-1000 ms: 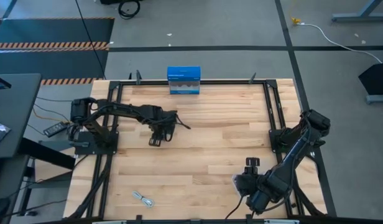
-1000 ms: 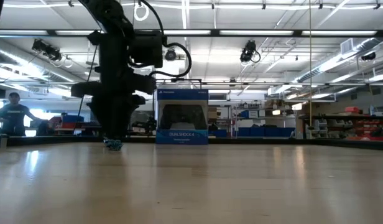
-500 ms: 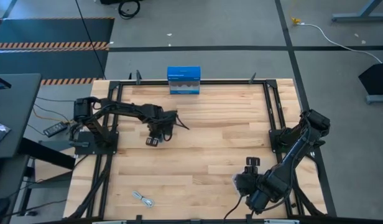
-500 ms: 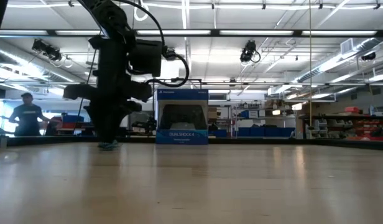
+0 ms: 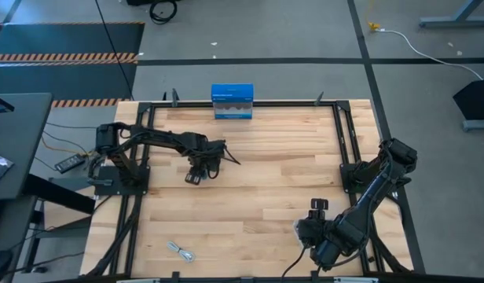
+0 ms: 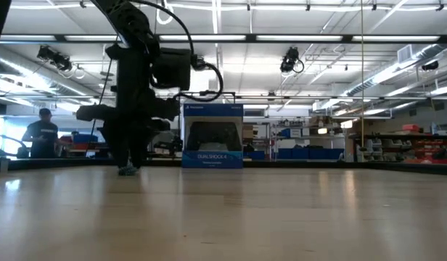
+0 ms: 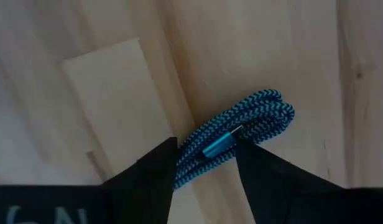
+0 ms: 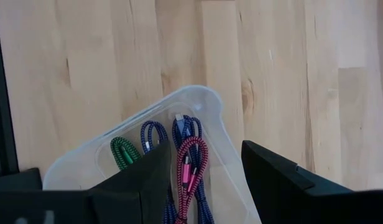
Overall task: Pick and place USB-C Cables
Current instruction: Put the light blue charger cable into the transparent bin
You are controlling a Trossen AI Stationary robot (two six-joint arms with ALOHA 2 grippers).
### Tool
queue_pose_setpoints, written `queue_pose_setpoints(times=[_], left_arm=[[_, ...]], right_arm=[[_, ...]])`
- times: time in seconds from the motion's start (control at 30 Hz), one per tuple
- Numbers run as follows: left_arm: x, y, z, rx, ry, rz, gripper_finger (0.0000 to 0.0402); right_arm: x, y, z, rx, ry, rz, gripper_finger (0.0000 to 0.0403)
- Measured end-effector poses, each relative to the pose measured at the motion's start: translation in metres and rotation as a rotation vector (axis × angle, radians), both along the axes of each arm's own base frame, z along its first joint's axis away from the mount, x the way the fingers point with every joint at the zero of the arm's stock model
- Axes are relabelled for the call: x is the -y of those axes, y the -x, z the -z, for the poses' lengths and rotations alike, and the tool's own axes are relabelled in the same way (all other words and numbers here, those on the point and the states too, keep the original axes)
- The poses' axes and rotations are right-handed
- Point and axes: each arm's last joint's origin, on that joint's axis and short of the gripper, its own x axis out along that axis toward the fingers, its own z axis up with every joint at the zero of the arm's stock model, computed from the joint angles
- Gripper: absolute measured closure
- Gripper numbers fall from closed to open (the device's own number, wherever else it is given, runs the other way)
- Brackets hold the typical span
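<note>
My left gripper [image 5: 192, 178] stands left of the table's middle, pointing down, part open over the teal braided USB-C cable [image 7: 257, 118]; the low view shows that cable [image 6: 128, 170] down at the table surface. A white-grey cable [image 5: 179, 251] lies on the table near the near edge. My right gripper [image 8: 207, 180] is open at the near right, above the clear plastic tray [image 8: 198, 93]. Green [image 8: 122, 151], dark purple [image 8: 153, 134] and maroon [image 8: 190, 162] cables lie in the tray. My left gripper has its two open fingers over the teal cable's coil, beside the teal plug [image 7: 213, 149]. The fingers come from above, pointing down. The coil's looped end [image 7: 272, 109] sticks out past the fingertips. The cable rests on the table.
A blue rectangular box [image 5: 232, 101] stands upright at the far edge's middle. Black frame rails [image 5: 348, 149] run along the table's left and right sides. Bare wood lies between the two arms. A person [image 6: 40, 134] is in the room beyond the table.
My left gripper has moved a little toward the table's left, still part open, with the teal cable lying unheld on the table. The person in the background has walked to the right.
</note>
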Motion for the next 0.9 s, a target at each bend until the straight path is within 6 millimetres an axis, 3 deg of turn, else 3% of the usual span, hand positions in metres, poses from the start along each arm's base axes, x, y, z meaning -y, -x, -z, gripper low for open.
queue_pose_setpoints(times=[0.2,0.53,0.63,0.77,0.9], left_arm=[[0.000,-0.001,0.012,-0.054,0.019,-0.008,0.0237],[0.001,0.001,0.002,-0.011,0.037,-0.068,0.0374],[0.004,0.001,-0.004,0.003,0.047,-0.100,0.0387],[0.010,-0.009,-0.027,0.060,0.070,-0.126,0.0383],[0.020,-0.027,-0.061,0.183,0.134,-0.112,0.0388]], right_arm=[[-0.001,0.001,0.000,0.007,-0.006,0.016,0.0199],[-0.001,0.001,0.000,0.008,-0.006,0.015,0.0199],[-0.001,0.001,0.000,0.008,-0.006,0.015,0.0199],[0.001,0.000,-0.002,0.021,0.021,0.026,0.0199],[0.001,-0.005,-0.024,0.234,0.101,0.062,0.0202]])
